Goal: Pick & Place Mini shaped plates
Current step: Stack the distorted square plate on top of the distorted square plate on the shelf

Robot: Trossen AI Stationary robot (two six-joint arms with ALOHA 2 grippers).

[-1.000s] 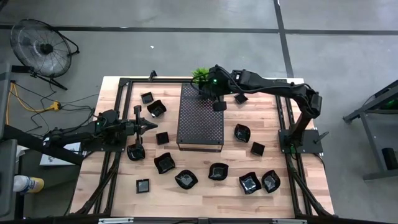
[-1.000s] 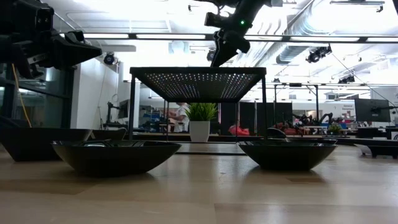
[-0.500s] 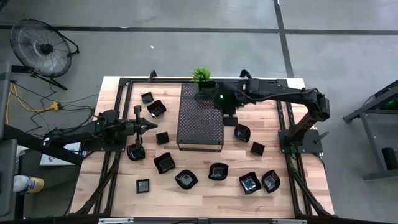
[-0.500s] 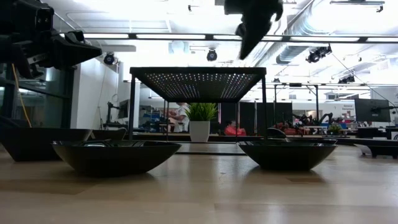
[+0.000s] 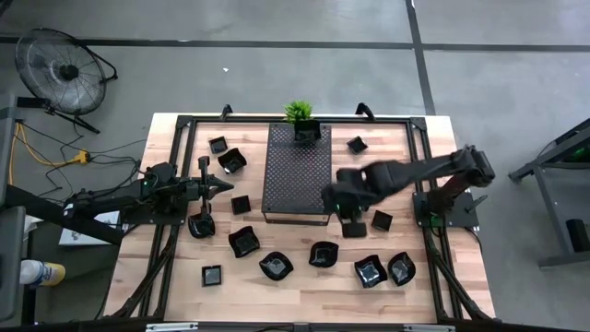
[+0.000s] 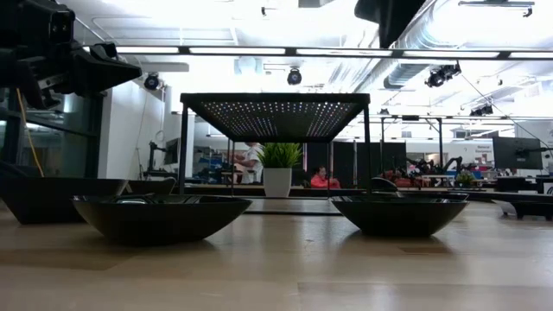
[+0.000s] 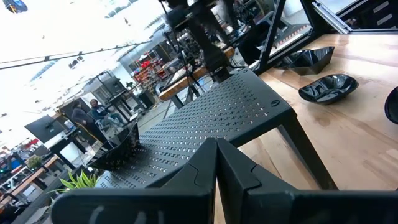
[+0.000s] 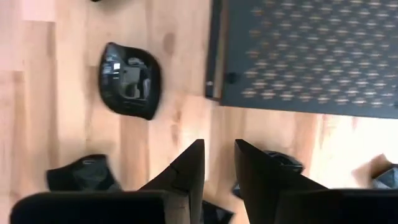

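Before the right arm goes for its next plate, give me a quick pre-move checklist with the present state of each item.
1. Right gripper empty: ok, the gap between its fingers holds nothing.
2. Right gripper open enough to take a plate: ok, fingers stand apart.
3. Plate within reach: ok, a rounded plate lies on the wood below, beside the perforated tray.
4. Gripper lined up over one plate: cannot tell, it hangs between several.
5. Left gripper out of the way: ok, it sits shut at the tray's left side, far from the right arm.
6. Plate already on the tray: ok, it sits at the far end by the plant.
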